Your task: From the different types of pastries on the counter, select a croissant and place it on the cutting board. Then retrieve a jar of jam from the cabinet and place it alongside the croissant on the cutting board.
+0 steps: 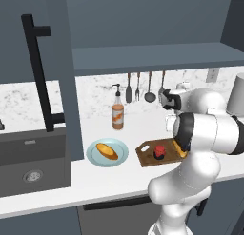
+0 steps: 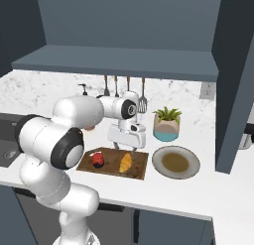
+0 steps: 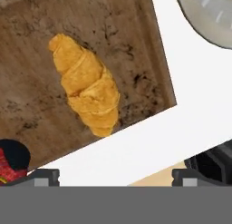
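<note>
The brown cutting board [image 2: 111, 168] lies on the white counter [image 2: 198, 194]. On it the golden croissant [image 2: 126, 162] rests beside the small red jar of jam [image 2: 98, 160], which stands upside down. My gripper [image 2: 125, 147] hangs open just above the board's far edge, touching neither. In the hand view the croissant [image 3: 86, 85] lies across the board [image 3: 31, 51], the jar of jam [image 3: 11, 160] is at the lower left, and the dark fingertips [image 3: 43, 177] stand wide apart. From the left, the jar of jam [image 1: 159, 152] sits on the board [image 1: 147, 155]; my arm hides most of the croissant [image 1: 179, 147].
Left of the board, a light blue plate holds another pastry [image 1: 107, 151]. An orange pump bottle [image 1: 117, 114] stands behind it. A round plate [image 2: 176, 162] and a potted plant [image 2: 166, 122] sit right of the board. The cabinet door [image 1: 47, 63] hangs open above the sink [image 1: 31, 162].
</note>
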Controlling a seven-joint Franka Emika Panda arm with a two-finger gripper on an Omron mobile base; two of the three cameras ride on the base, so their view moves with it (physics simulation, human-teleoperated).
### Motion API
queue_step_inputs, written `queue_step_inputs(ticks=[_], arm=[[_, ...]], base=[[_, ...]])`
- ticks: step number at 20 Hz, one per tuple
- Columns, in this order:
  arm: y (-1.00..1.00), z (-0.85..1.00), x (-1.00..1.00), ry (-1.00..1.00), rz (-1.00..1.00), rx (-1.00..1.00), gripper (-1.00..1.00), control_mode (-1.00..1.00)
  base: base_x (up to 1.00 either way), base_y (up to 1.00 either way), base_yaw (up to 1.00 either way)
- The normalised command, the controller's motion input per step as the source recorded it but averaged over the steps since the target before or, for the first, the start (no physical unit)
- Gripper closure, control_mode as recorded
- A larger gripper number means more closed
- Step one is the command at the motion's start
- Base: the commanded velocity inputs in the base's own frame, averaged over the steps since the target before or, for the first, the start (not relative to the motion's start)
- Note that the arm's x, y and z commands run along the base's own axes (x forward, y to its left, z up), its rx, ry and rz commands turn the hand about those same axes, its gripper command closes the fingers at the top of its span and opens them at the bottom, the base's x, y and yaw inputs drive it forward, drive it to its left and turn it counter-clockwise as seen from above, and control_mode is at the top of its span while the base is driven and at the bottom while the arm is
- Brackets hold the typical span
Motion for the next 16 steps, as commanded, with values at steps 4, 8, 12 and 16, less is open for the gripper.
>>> queue_step_inputs(ticks=[4, 8, 12, 16], arm=[[0.00, 0.07, -1.00, 0.03, 0.00, 0.08, -1.00, -1.00], [0.01, 0.21, -0.81, -0.08, 0.00, -0.01, -1.00, -1.00], [0.00, 0.10, -0.61, -0.50, 0.04, -0.19, -1.00, -1.00], [0.00, 0.11, -0.61, -0.43, 0.06, -0.11, -1.00, -1.00]], base=[[0.00, 0.00, 0.00], [0.00, 0.00, 0.00], [0.00, 0.00, 0.00], [0.00, 0.00, 0.00]])
